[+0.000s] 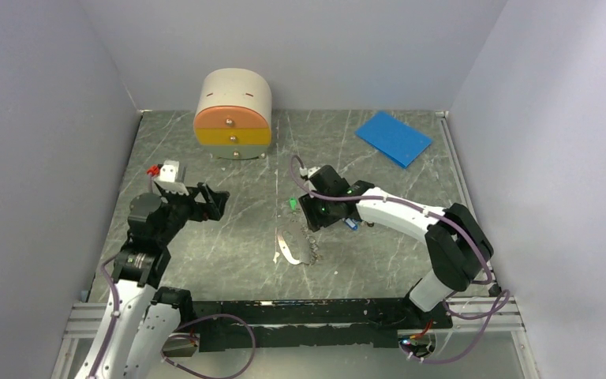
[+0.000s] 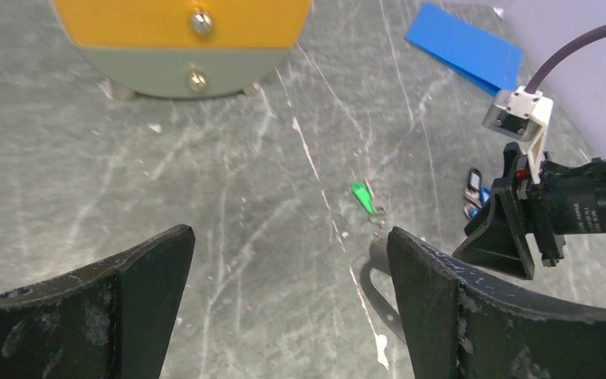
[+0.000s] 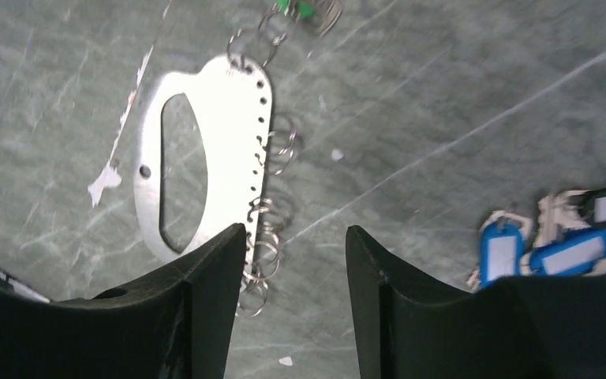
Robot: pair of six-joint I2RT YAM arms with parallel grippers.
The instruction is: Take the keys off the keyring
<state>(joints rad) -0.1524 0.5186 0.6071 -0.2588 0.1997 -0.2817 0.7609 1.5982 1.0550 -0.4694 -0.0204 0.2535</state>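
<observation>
The green key tag (image 1: pixel 293 204) lies mid-table and also shows in the left wrist view (image 2: pixel 361 197). At the top of the right wrist view it (image 3: pixel 296 8) hangs by small rings from the keyring (image 3: pixel 229 134). The keyring is a flat silvery plate with a handle slot and several wire rings along one edge (image 1: pixel 292 245). My right gripper (image 3: pixel 296 233) is open and empty, low over the table beside that ring edge, its left finger over the plate's lower end. My left gripper (image 2: pixel 288 237) is open and empty, well to the left (image 1: pixel 215 201).
Blue and black tags (image 3: pixel 552 245) lie loose to the right of my right gripper (image 1: pixel 351 223). A round-topped drawer box (image 1: pixel 233 114) stands at the back, and a blue sheet (image 1: pixel 393 138) lies at the back right. Grey walls close in three sides.
</observation>
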